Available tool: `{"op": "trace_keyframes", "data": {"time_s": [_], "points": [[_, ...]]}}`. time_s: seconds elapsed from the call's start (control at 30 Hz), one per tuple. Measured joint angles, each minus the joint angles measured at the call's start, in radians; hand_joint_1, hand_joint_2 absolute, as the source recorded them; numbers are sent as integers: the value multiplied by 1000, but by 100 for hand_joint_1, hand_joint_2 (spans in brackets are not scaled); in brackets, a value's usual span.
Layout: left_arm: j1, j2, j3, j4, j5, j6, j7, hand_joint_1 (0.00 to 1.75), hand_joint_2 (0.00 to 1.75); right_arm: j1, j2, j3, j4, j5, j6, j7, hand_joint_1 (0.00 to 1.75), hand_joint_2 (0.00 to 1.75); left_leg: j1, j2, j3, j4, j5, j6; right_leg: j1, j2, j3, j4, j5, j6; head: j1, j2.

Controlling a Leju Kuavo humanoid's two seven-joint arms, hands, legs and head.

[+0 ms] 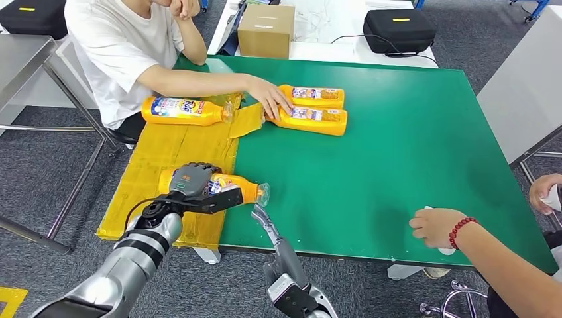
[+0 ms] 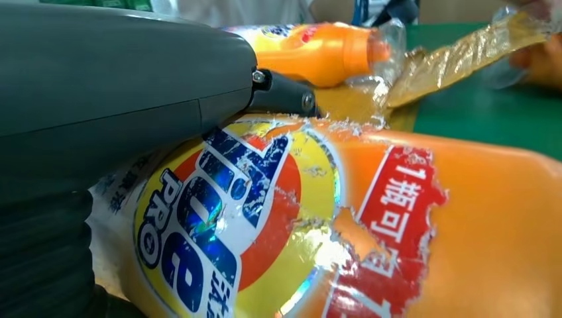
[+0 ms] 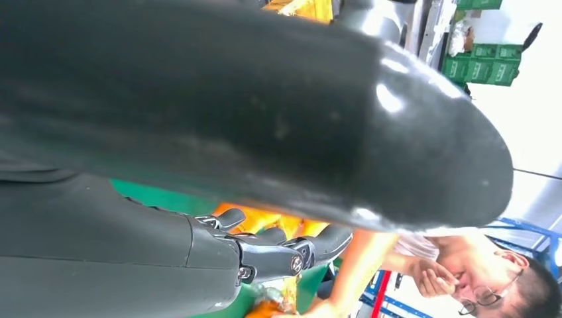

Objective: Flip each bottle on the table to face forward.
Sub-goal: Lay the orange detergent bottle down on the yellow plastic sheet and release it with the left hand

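Observation:
Several orange detergent bottles lie on their sides on the green table (image 1: 397,152). My left hand (image 1: 193,179) lies over the nearest bottle (image 1: 235,188) and grips it, its thumb along the near side; this bottle's clear cap (image 1: 263,193) points right. The left wrist view shows my left hand (image 2: 119,93) against this bottle's torn front label (image 2: 265,218). My right hand (image 1: 270,229) hovers at the table's front edge just below the cap, fingers stretched out, holding nothing. A second bottle (image 1: 180,110) lies on the yellow sheet. Another two bottles (image 1: 311,96) (image 1: 310,121) lie mid-table.
A person in white sits at the far left, one hand (image 1: 270,98) on the two mid-table bottles. Another person's hand with a red bracelet (image 1: 434,226) rests at the table's near right edge. A cardboard box (image 1: 266,30) and black case (image 1: 399,30) stand behind.

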Motion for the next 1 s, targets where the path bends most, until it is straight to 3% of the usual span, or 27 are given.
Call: {"op": "trace_keyframes", "data": {"time_s": [0.13,0.37,0.53,0.67,1.0], "points": [[-49,-2,-7,65,7,-73,27,0,175,1,0,-2,0,-12,-5,0,0,0,0,0,3,0,0,0,0,0,3,0,0,0,0,0],[-144,-11,8,166,108,-296,42,0,175,-13,4,-3,11,-19,-29,0,0,0,0,0,6,0,2,0,0,0,6,0,2,-2,0,0],[-173,-15,34,195,161,-345,18,0,175,-23,8,-3,22,-25,-36,0,0,0,0,0,6,0,2,0,0,0,6,1,2,-2,0,0],[-183,-17,77,201,253,-405,-42,0,175,-32,8,0,32,-47,-48,0,0,0,0,0,6,0,2,0,0,0,6,1,2,-2,0,0],[-173,-31,129,177,458,-455,-164,0,175,-53,5,32,56,-96,-96,0,0,0,0,0,4,0,2,0,0,0,4,1,2,-2,0,0]]}}
